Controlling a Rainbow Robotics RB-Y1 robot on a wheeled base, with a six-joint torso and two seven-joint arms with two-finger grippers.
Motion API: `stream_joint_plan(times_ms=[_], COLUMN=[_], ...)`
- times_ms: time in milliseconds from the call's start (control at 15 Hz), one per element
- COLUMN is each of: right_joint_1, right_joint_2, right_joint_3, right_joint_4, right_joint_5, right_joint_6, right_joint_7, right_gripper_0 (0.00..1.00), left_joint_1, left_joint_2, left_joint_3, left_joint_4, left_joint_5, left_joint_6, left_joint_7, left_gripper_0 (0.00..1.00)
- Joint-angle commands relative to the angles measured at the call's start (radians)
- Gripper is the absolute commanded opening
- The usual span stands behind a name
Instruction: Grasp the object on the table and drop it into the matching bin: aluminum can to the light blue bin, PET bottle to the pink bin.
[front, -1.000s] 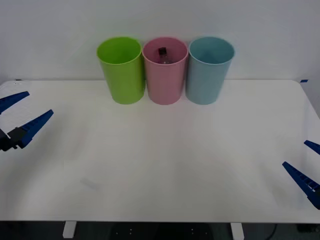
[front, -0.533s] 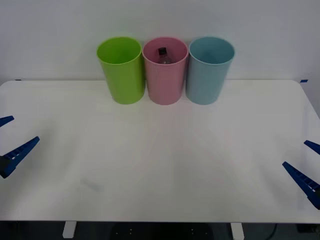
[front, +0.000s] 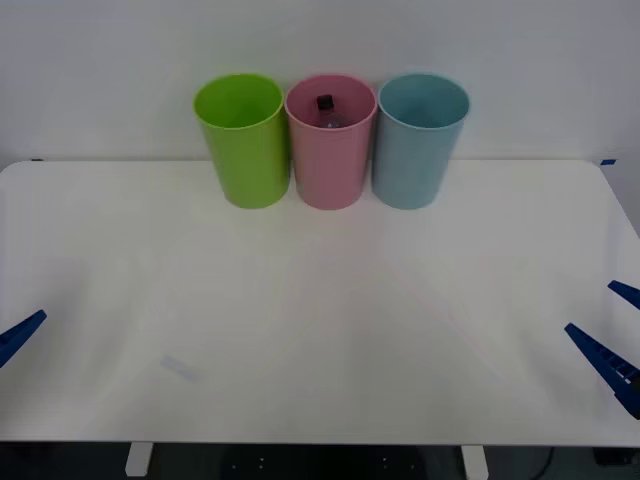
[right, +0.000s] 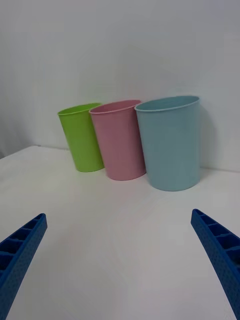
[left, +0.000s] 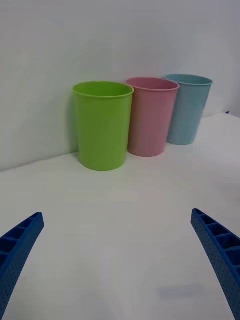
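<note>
White table (front: 320, 330) | PET bottle (front: 327, 110) apparently inside pink bin (front: 330, 150) | both grippers (left: 120, 260) (right: 120, 260) spread wide, far away

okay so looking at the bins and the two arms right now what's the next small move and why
Probably none beyond parking: the PET bottle already sits inside the pink bin, and both the left gripper and right gripper are open, holding nothing, at the table's near side edges. I'd just let the left arm settle.

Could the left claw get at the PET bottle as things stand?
Probably not: the PET bottle sits deep inside the pink bin, walls around it, and the open left claw is at the table's near-left edge.
</note>
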Motion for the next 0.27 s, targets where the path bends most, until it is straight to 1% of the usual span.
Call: stream_joint_plan(times_ms=[67,267], right_joint_1=[0.0,0.0], right_joint_2=[0.0,0.0], right_joint_3=[0.0,0.0], right_joint_4=[0.0,0.0], right_joint_5=[0.0,0.0], right_joint_6=[0.0,0.0], right_joint_7=[0.0,0.0], right_gripper_0=[1.0,1.0], left_joint_1=[0.009,0.01], left_joint_2=[0.0,0.0], left_joint_3=[0.001,0.001], left_joint_4=[0.002,0.002], left_joint_5=[0.003,0.003], left_joint_6=[0.0,0.0], left_joint_7=[0.002,0.003], left_gripper_0=[1.0,1.0])
